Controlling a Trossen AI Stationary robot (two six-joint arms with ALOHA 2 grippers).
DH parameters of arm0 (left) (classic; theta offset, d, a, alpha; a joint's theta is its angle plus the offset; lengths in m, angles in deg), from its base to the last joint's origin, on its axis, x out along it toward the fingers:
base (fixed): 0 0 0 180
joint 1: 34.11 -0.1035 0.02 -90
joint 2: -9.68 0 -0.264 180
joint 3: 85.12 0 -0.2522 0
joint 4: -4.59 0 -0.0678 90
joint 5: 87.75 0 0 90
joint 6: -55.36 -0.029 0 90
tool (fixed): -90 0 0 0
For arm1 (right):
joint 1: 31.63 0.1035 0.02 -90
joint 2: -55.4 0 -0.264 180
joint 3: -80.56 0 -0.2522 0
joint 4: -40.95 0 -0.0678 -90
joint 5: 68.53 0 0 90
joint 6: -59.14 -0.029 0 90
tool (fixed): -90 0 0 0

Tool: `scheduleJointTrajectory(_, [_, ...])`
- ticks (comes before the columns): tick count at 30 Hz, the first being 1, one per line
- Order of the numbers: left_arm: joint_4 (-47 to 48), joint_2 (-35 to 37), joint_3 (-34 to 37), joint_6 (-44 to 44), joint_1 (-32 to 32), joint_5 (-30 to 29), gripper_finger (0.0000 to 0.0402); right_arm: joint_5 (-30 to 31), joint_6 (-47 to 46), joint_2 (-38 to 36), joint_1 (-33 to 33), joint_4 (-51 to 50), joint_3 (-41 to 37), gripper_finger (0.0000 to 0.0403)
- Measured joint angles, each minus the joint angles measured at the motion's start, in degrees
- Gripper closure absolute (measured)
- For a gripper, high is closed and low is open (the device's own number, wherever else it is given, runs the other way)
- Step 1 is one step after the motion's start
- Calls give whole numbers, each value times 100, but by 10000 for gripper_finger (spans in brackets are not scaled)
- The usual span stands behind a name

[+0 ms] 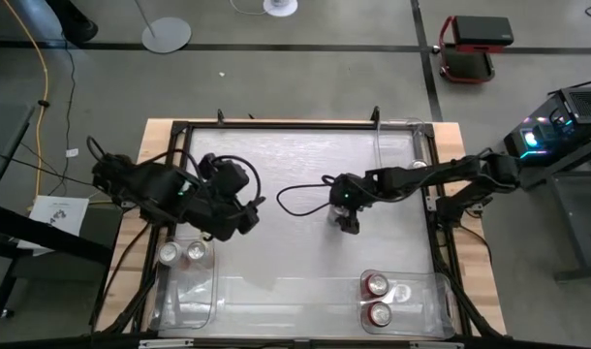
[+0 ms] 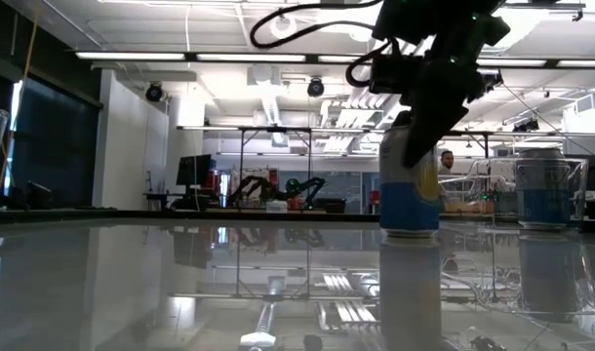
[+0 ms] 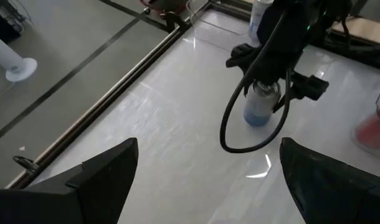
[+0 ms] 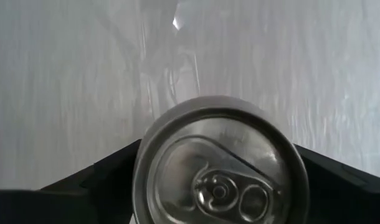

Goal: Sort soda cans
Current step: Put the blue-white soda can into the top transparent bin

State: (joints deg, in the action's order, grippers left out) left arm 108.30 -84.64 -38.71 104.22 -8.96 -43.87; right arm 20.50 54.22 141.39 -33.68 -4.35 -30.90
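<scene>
A silver-and-blue soda can (image 2: 409,185) stands upright on its base in the middle of the white table; it also shows in the left wrist view (image 3: 260,107). My right gripper (image 1: 347,221) comes down over it from above, open, one finger on each side of the can's silver top (image 4: 220,168). My left gripper (image 1: 245,215) hangs open and empty above the table's left half, its fingers wide apart (image 3: 209,186). Two silver cans (image 1: 182,254) stand in the clear bin at the near left, and two red cans (image 1: 378,299) stand in the clear bin at the near right. My right gripper's fingers (image 4: 103,177) flank the can's upper wall from above, pointing steeply down. I cannot tell whether they touch it. The can stands upright on the table.
The clear left bin (image 1: 184,296) and the clear right bin (image 1: 421,305) sit along the near edge. Another silver-and-blue can (image 2: 545,190) stands inside a clear container. A dark frame (image 1: 276,124) rims the table. My right arm's cable (image 1: 300,199) loops over the table's middle.
</scene>
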Motion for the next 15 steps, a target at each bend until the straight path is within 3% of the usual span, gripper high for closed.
scheduleJointTrajectory(9, [-7, -7, 362, 43, 0, 12, 37, 131, -661, -244, 110, -127, 21, 120])
scheduleJointTrajectory(15, [-19, -7, 370, 48, 0, 7, 37, 922, -1227, -1140, 107, -1839, 739, 120])
